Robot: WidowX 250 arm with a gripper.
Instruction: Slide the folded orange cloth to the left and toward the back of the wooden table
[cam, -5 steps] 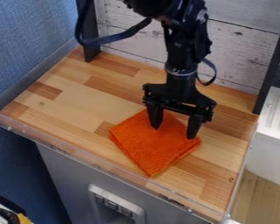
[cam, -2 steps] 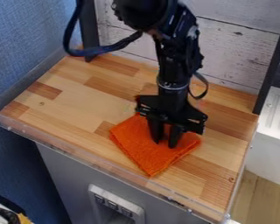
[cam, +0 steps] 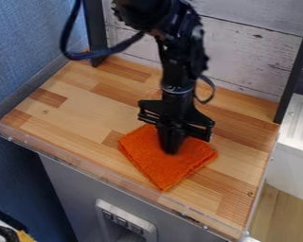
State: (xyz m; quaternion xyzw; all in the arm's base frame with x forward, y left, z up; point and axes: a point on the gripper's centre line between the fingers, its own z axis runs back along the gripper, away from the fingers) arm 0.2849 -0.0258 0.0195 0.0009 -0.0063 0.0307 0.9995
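One orange cloth (cam: 155,160), right here in the middle of the action, lying on the wooden counter (cam: 78,106) a little toward the near side, and I've got my black gripper (cam: 171,152) hanging straight down over it! The fingers (cam: 168,142) are pressed together, tips against the cloth's far half, though I can't tell from here whether any fabric is caught between them. Look at that cloth: folded, layers showing along its near-right edge, set like a diamond, one corner aimed at the near rim, another out to the left, and its far corner partly behind my gripper. The arm (cam: 177,66) comes in from the far edge, a dark cable (cam: 110,52) looping off to its left. Behind it stands a whitewashed plank panel (cam: 249,56) between two dark posts, blue wall (cam: 27,47) away to the left, clear rim (cam: 103,177) along the near side, and a white ribbed surface (cam: 299,118) over on the right.
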